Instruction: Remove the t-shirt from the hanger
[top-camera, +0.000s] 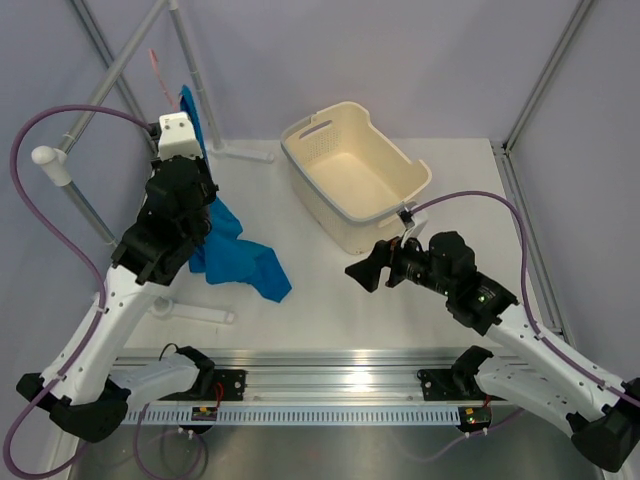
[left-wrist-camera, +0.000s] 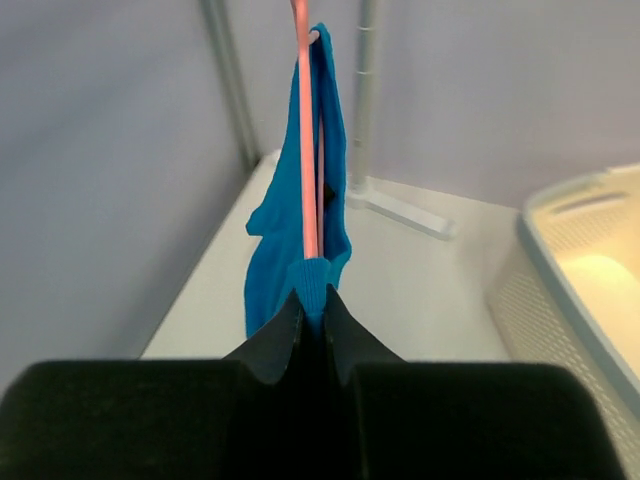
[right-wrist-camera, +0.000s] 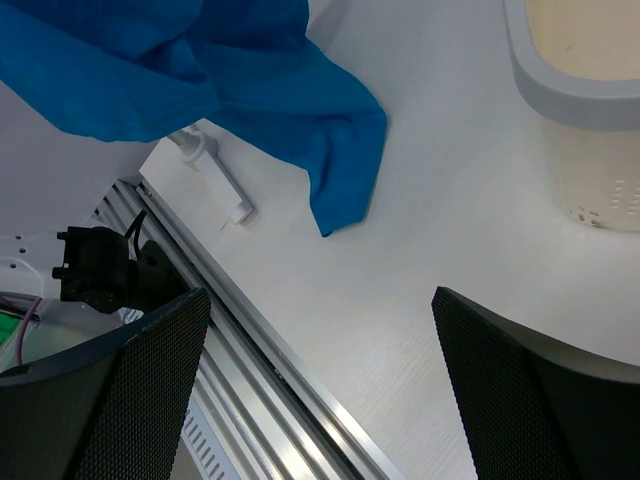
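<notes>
Clamped shut, the left gripper (left-wrist-camera: 313, 303) pinches a ribbed edge of the t-shirt (left-wrist-camera: 298, 235). Its dark fingers (left-wrist-camera: 275, 342) meet on the blue cloth with no gap between them. At 12 o'clock from the pinch in the left wrist view, the hanger (left-wrist-camera: 306, 150) rises as a thin pink wire. The shirt is folded over it and hangs down both sides. Whether the wire itself is caught between the fingers cannot be told.

From above, the hanger (top-camera: 157, 68) shows at about 11 o'clock, up in the air, beside the grey rack poles (top-camera: 120, 62). The t-shirt (top-camera: 235, 255) drops from there past the left arm, and its loose end hangs free above the tabletop.

Spread wide, the right gripper (right-wrist-camera: 320, 385) holds nothing and hovers over bare table. In its own view the shirt's tail (right-wrist-camera: 340, 150) lies at 12 o'clock, apart from the fingers. A cream basket (right-wrist-camera: 570, 95) sits at 2 o'clock. In the top view this gripper (top-camera: 365, 272) is at 6 o'clock from the basket (top-camera: 300, 150) and close to its near wall. The shirt's tail is at its 9 o'clock.
</notes>
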